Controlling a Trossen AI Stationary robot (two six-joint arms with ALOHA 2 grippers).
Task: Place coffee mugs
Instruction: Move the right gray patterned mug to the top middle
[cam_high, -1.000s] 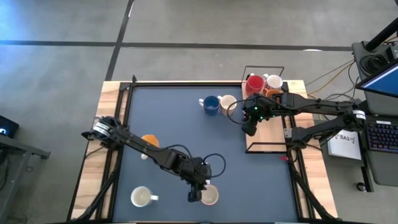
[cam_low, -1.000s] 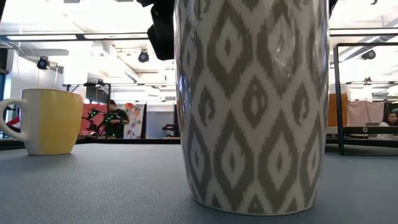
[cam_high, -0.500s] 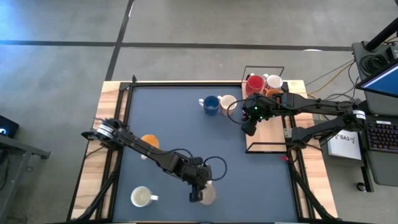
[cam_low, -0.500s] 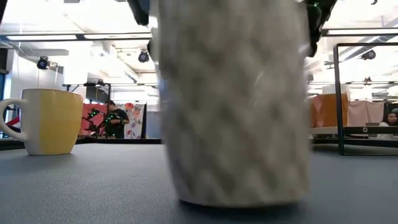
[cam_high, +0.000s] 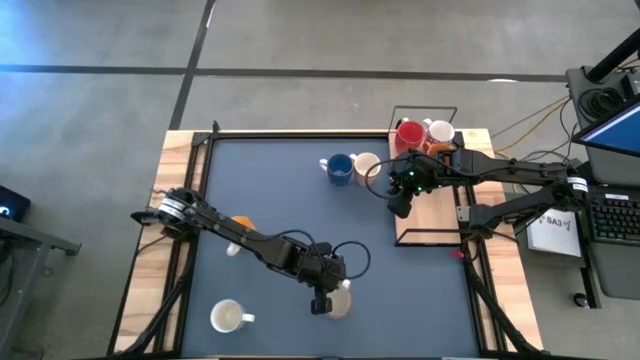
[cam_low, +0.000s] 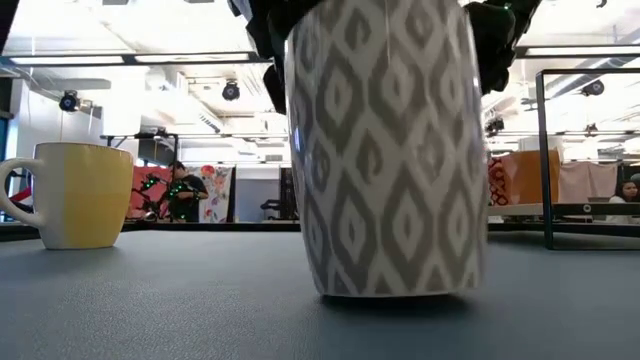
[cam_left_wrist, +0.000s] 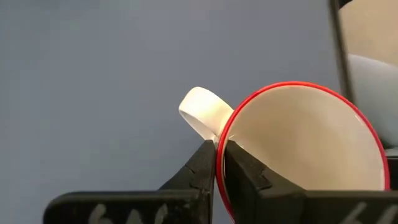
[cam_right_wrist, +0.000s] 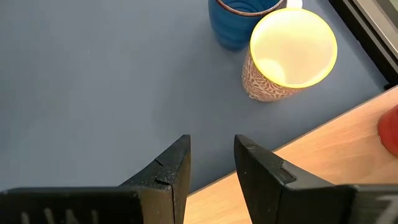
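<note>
Mugs visible: 8. Left gripper (cam_left_wrist: 219, 163) has now pinched patterned mug (cam_high: 340, 301) rim; right gripper (cam_right_wrist: 211, 163) apart.

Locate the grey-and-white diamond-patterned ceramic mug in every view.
High view: diamond-patterned mug bottom centre, under the left end effector.
Low view: the mug fills the centre.
Left wrist view: red-rimmed mouth, rim pinched.
Right wrist view: not in it.
Shared landmark: the blue-grey table mat.

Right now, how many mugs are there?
8: blue mug and cream mug mid-table; red mug, white mug, half-hidden orange mug on the tray; second orange mug under left arm; front white mug; patterned mug in left gripper.
</note>
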